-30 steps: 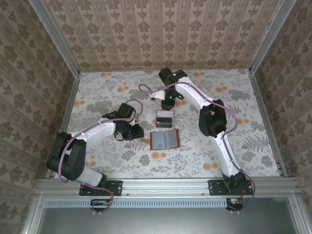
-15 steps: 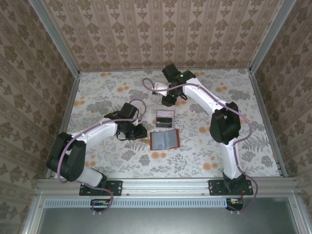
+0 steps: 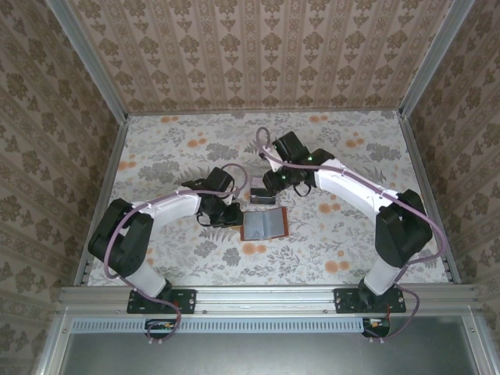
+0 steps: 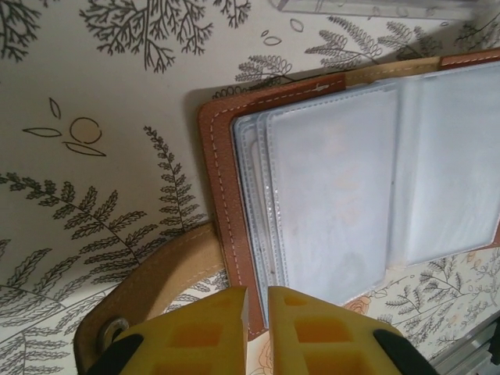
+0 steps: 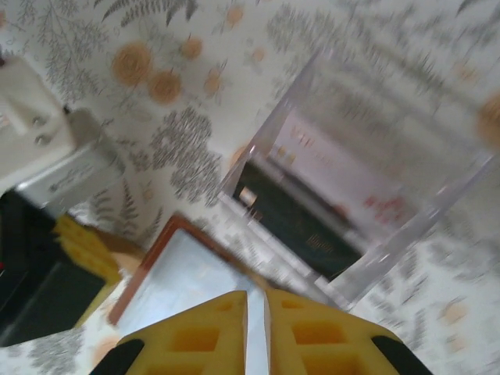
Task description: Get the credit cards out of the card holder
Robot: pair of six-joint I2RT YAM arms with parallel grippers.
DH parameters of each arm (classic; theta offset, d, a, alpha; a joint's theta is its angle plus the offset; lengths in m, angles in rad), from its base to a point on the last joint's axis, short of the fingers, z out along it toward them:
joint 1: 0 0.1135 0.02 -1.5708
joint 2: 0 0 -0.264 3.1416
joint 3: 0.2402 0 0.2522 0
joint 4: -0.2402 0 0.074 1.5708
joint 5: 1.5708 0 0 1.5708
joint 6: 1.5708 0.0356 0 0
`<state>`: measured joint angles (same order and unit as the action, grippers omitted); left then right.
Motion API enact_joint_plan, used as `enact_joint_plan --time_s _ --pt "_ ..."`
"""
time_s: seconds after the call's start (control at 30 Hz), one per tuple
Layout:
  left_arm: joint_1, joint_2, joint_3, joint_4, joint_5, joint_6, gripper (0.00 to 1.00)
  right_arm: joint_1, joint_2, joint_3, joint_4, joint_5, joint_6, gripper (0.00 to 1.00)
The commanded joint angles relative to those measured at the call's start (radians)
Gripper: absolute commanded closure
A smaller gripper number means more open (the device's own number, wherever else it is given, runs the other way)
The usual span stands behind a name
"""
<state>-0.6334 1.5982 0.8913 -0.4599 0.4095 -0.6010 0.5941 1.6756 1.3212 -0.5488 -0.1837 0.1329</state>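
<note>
While the floral table (image 3: 328, 234) spreads beneath, the open card holder (image 3: 264, 225) lies near its centre. A clear tray (image 3: 264, 197) sits just beside it at 12 o'clock, with credit cards (image 5: 301, 223) inside. The left gripper (image 4: 256, 312), narrowed to a slit, meets the holder's 9 o'clock rim. The right gripper (image 5: 256, 316), equally narrow, hovers by the tray.

Your table (image 3: 195, 148) carries a pale cloth printed with grey ferns and orange flowers; the left wrist view shows the fern print close up. Three walls box the table in: back wall (image 3: 266, 55), left wall (image 3: 47, 141) and right wall (image 3: 469, 117), all in tan striped damask wallpaper. Aluminium posts (image 3: 86, 58) run along the two back corners. A slotted aluminium rail (image 3: 266, 301) spans the near edge, with a dark panel (image 3: 266, 351) below it. Light is soft and even across the cloth.
</note>
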Motion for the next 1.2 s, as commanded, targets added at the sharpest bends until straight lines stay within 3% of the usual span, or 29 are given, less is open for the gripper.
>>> enact_joint_plan --time_s 0.0,0.37,0.77,1.17 --pt "0.001 0.017 0.003 0.001 -0.021 0.022 0.84 0.036 -0.061 -0.08 0.087 -0.05 0.227 0.85" --pt "0.02 0.061 0.007 0.027 -0.055 0.031 0.85 0.089 -0.019 -0.153 0.078 -0.094 0.386 0.85" --pt "0.028 0.051 -0.069 0.061 -0.025 0.013 0.85 0.135 0.111 -0.186 0.253 -0.235 0.582 0.76" --pt "0.026 0.013 -0.119 0.086 -0.009 -0.013 0.85 0.172 0.235 -0.166 0.291 -0.256 0.622 0.71"
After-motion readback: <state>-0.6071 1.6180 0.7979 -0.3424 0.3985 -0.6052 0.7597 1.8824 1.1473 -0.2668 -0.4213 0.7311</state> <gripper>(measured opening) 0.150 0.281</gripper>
